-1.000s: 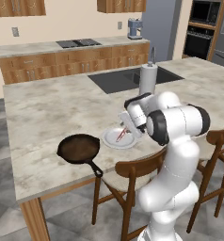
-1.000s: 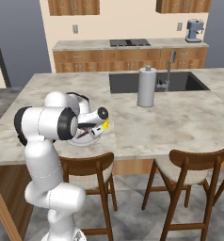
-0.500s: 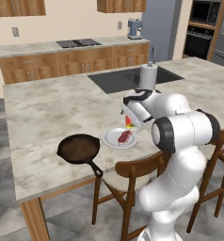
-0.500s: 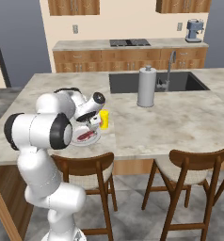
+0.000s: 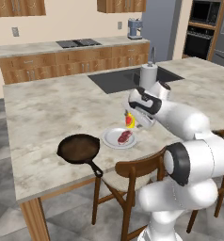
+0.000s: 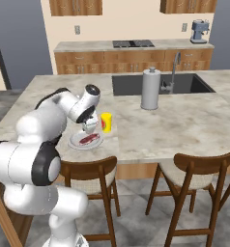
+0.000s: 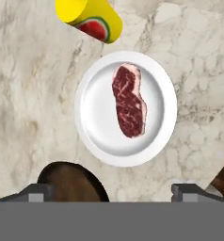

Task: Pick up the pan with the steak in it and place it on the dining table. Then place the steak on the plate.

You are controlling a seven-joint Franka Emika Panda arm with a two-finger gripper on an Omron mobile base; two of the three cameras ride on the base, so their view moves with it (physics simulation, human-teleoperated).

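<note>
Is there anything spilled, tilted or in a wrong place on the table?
Nothing stands out. The steak lies flat inside the plate, the empty pan sits level beside it, and the yellow can stands upright.

Yellow can, paper-towel roll nr sink
</note>
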